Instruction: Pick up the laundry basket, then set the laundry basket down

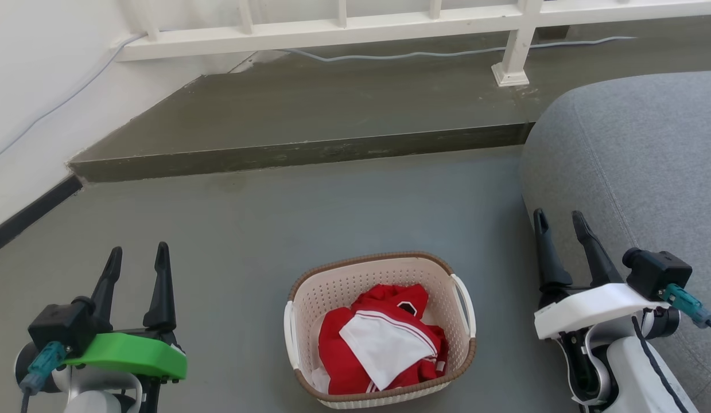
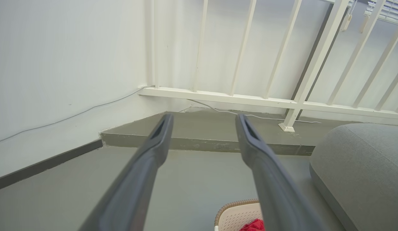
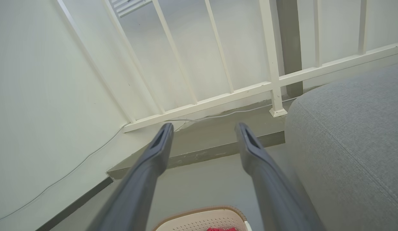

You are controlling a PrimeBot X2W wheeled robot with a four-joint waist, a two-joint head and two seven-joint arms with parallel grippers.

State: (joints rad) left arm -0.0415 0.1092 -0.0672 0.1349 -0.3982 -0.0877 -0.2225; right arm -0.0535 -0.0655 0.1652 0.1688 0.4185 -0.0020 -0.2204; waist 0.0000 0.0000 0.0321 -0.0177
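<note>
The laundry basket, cream with perforated walls, a brown rim and white side handles, stands on the grey floor at the bottom centre of the head view. Red and white clothes lie inside it. My left gripper hangs open to the basket's left, well apart from it. My right gripper is open on the basket's right, also clear of it. A corner of the laundry basket peeks in at the bottom of the left wrist view, and its rim at the bottom of the right wrist view.
A grey sofa fills the right side, close behind my right gripper. A raised concrete step crosses the floor ahead, with a white railing and a cable behind it. A white wall runs along the left.
</note>
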